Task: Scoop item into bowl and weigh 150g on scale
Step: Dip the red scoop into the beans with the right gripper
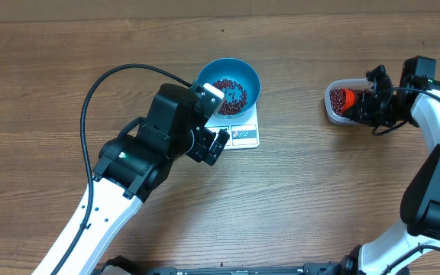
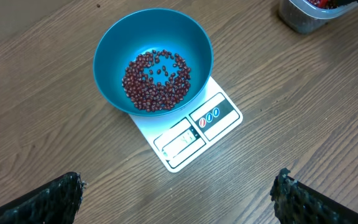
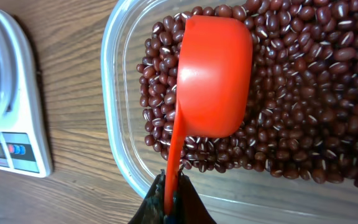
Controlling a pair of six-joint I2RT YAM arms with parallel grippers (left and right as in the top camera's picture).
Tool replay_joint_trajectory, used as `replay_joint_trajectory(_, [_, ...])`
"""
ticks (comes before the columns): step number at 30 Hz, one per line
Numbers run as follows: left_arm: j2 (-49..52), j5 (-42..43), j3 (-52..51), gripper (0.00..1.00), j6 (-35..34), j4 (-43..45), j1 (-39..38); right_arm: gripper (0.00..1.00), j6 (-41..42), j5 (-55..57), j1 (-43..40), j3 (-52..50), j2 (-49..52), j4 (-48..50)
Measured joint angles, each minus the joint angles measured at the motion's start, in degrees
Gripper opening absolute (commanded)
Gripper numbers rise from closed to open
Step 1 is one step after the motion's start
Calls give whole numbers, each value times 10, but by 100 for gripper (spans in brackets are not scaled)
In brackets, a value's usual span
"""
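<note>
The right gripper (image 3: 173, 204) is pinching the orange scoop (image 3: 213, 78) by its handle.
Its cup is resting on beans (image 3: 303, 93) just ahead (rounded back showing); the left gripper (image 2: 176, 199) is hanging spread wide.

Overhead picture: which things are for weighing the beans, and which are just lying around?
For the job: small dark red-brown beans, round deep-blue bowl, flat white rectangular scale, orange plastic scoop, clear plastic container, right gripper holding the scoop.
Just there: black cable, brown wooden table.
</note>
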Motion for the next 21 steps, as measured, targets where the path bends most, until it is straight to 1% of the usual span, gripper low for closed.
replay_joint_trajectory(5, [0, 0, 0, 100, 0, 0, 0, 4, 0, -50, -26, 0, 13, 0])
replay_joint_trajectory(21, [0, 0, 0, 100, 0, 0, 0, 4, 0, -84, -31, 0, 20, 0])
